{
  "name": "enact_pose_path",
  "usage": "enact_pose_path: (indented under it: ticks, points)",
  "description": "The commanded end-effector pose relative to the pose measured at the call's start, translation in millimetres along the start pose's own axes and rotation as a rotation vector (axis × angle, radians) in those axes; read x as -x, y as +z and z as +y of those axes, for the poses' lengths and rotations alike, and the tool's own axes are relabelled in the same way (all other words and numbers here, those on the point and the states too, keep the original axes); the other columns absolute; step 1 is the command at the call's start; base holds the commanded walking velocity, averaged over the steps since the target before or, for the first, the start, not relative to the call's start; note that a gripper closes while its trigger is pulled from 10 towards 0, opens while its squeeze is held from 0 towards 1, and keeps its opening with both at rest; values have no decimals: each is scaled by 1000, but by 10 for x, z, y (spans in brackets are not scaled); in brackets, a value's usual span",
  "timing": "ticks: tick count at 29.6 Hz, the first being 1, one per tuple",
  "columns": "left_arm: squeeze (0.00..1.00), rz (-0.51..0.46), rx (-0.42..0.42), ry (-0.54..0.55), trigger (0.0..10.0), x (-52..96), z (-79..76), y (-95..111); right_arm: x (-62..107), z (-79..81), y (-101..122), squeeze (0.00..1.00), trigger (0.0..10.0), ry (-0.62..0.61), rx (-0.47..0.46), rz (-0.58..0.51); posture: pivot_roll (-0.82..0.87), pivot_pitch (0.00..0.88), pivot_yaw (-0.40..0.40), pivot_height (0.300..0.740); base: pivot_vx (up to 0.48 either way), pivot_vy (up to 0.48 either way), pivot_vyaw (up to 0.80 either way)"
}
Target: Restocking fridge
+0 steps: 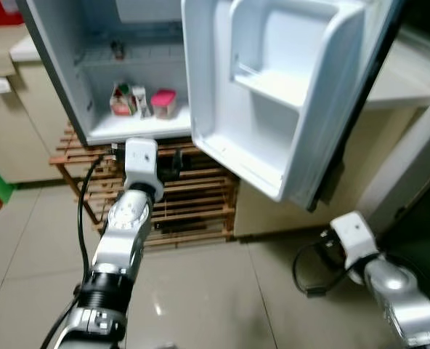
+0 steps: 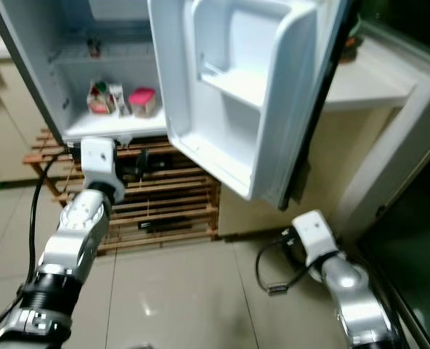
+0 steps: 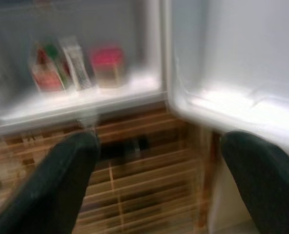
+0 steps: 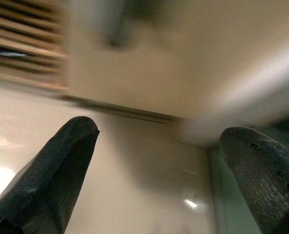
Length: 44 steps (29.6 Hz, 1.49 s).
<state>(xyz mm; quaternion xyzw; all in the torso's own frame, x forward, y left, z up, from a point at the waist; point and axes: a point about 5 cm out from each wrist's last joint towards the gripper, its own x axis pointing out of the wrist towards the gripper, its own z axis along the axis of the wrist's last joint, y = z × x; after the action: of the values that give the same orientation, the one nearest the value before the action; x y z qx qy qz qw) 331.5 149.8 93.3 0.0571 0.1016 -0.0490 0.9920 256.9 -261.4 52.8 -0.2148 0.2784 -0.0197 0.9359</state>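
Observation:
The fridge stands open on a low wooden rack, its white door swung wide toward me with bare door shelves. On the lowest inner shelf sit a red and green carton, a slim white carton and a pink-lidded tub. My left gripper is raised just below the fridge's front edge, facing the shelf, open with nothing between its fingers. Down by the floor, under the door's outer corner, my right gripper is held open and holds nothing.
The slatted wooden rack under the fridge is close behind the left gripper. A beige counter runs behind the door on the right, and cabinets stand at left. Glossy tile floor lies in front.

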Motion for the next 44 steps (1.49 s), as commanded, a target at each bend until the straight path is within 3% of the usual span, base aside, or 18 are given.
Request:
enact_pose_path:
  ticks: [1,5,7,8,10,14,15,17,18,22,27,32,38,40,41,42,43,44]
  points:
    - [0,219,-43,-56,10000,41,-61,-416,-22,-302,41,0,10000,-192,-5,-11,-131,0,33,740,0,0,0]
    - [0,496,-136,-215,10000,223,-185,-990,-24,-634,200,0,10000,-405,6,-67,-123,0,36,740,0,0,0]
    - [0,534,-176,-241,10000,260,-197,-1085,-14,-723,310,0,10000,-457,5,-109,-123,0,36,740,0,0,0]
    - [0,572,-235,-252,10000,299,-169,-1180,32,-904,568,0,10000,-557,12,-210,-123,0,36,740,0,0,0]
    - [0,588,-252,-248,10000,313,-129,-1216,76,-1026,838,0,10000,-626,15,-311,-131,0,45,740,0,0,0]
    - [0,616,-285,-263,10000,360,-115,-1300,117,-1059,1250,0,10000,-650,-3,-472,-145,0,55,740,0,0,0]
    - [0,632,-311,-270,10000,388,-113,-1346,96,-969,1487,0,10000,-587,-13,-546,-149,0,53,740,0,0,0]
    - [0,639,-314,-271,10000,397,-113,-1361,87,-920,1575,0,10000,-554,-21,-577,-149,0,53,740,0,0,0]
    - [0,646,-296,-272,10000,408,-128,-1387,45,-708,1773,0,10000,-428,-54,-648,-145,0,46,740,0,0,0]
    - [0,648,-285,-276,10000,411,-141,-1397,14,-550,1877,0,10000,-332,-93,-684,-145,0,46,740,0,0,0]
    - [0,631,-251,-234,10000,421,-156,-1424,-33,-160,2034,0,10000,-113,-257,-723,-124,0,33,740,0,0,0]
    - [0,685,-178,-201,10000,495,-127,-1519,28,124,2192,0,10000,32,-297,-777,-112,0,29,740,0,0,0]
    - [0,718,-202,-214,10000,553,-98,-1585,122,310,2322,0,10000,138,-335,-819,-104,0,26,740,0,0,0]
    - [0,737,-197,-210,10000,601,-165,-1643,435,771,2437,0,10000,498,-360,-855,-95,0,18,740,0,0,0]
    - [0,737,-197,-210,10000,601,-165,-1643,435,771,2437,0,10000,498,-360,-855,-95,0,18,740,0,0,0]
    - [0,743,-186,-206,10000,617,-229,-1664,597,968,2387,0,10000,702,-353,-835,-95,0,18,740,0,0,0]
    - [0,743,-186,-206,10000,617,-229,-1664,597,968,2387,0,10000,702,-353,-835,-95,0,18,740,0,0,0]
    - [0,750,-173,-204,10000,636,-305,-1685,699,1061,2301,0,10000,832,-351,-808,-94,0,8,740,0,0,0]
